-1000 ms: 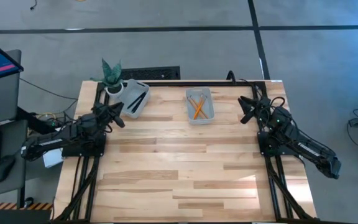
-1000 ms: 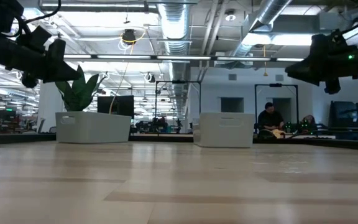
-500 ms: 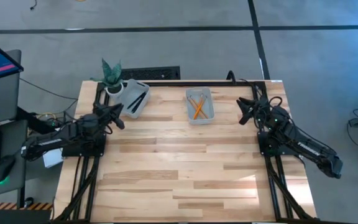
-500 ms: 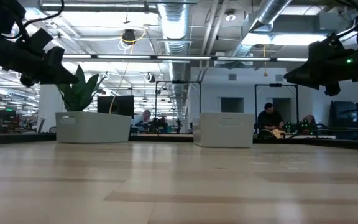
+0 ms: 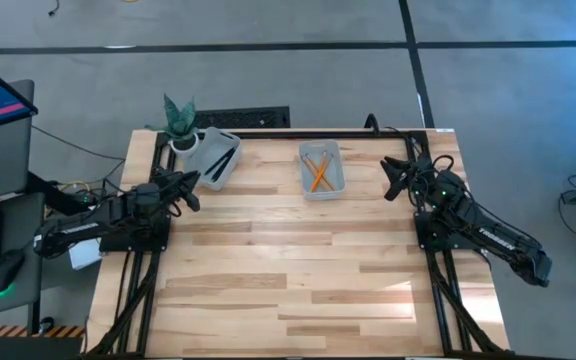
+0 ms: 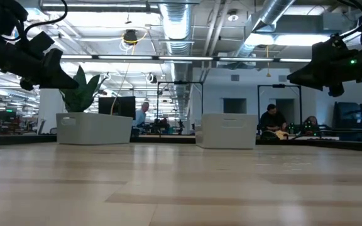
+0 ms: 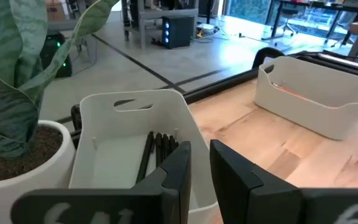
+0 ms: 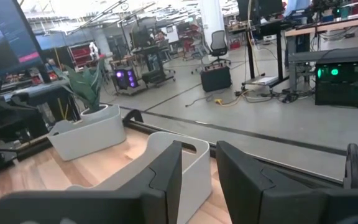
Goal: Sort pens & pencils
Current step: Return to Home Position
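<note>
Black pens (image 5: 224, 160), thin short dark sticks: all in the left grey plastic bin (image 5: 206, 162), bundled along one side of it. That bin sits skewed at the far-left corner of the light wooden plank desk (image 5: 288, 270). Orange-yellow wooden pencils (image 5: 318, 176): lying crossed over each other in the right grey plastic bin (image 5: 337, 163), which stands at the far edge around mid-desk, well apart from the left bin. Left tool (image 5: 194, 190): hovering off the desk just beside the near end of the left bin and pointed at it, fingers parted by only a narrow gap, holding nothing. The left wrist view looks at a low slant into that bin at the pens. Right tool (image 5: 389, 178): up in the air at the desk's right edge, facing the right bin but clear of it, fingers slightly apart, empty. Green potted plant in a white pot (image 5: 180, 128) stands just beside the left bin's far corner. Low view shows a person (image 6: 272, 119) seated in the room behind the desk.
</note>
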